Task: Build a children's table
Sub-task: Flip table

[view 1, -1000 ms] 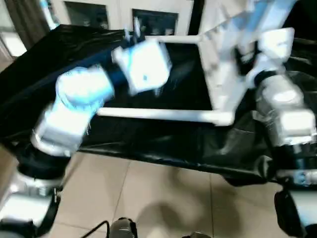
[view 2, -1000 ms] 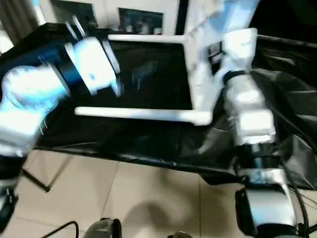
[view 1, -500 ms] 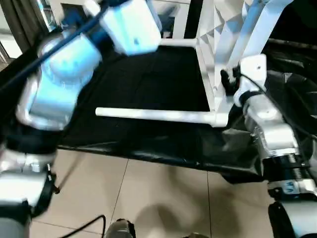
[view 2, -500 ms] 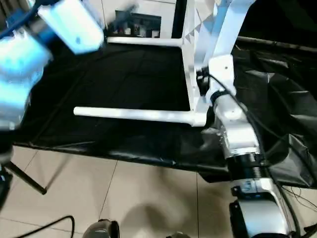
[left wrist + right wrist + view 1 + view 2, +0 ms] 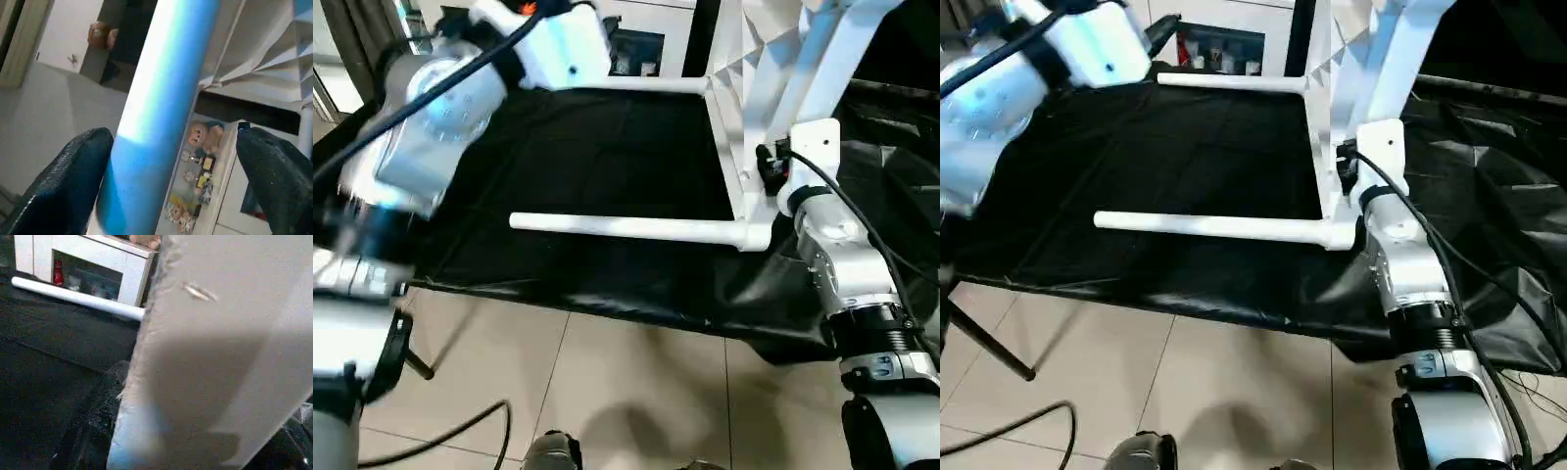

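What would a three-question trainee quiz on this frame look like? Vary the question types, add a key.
1. True or false: the tabletop stands on its edge on the black cover.
2. How many legs stick out level from the tabletop toward the robot's left?
3. Multiple choice: the left end effector stands A) shut on a leg, B) open with a leg between its fingers, C) open over the floor.

Key:
1. True.
2. At least three: the low near leg, the low far leg and an upper leg.
3. B.
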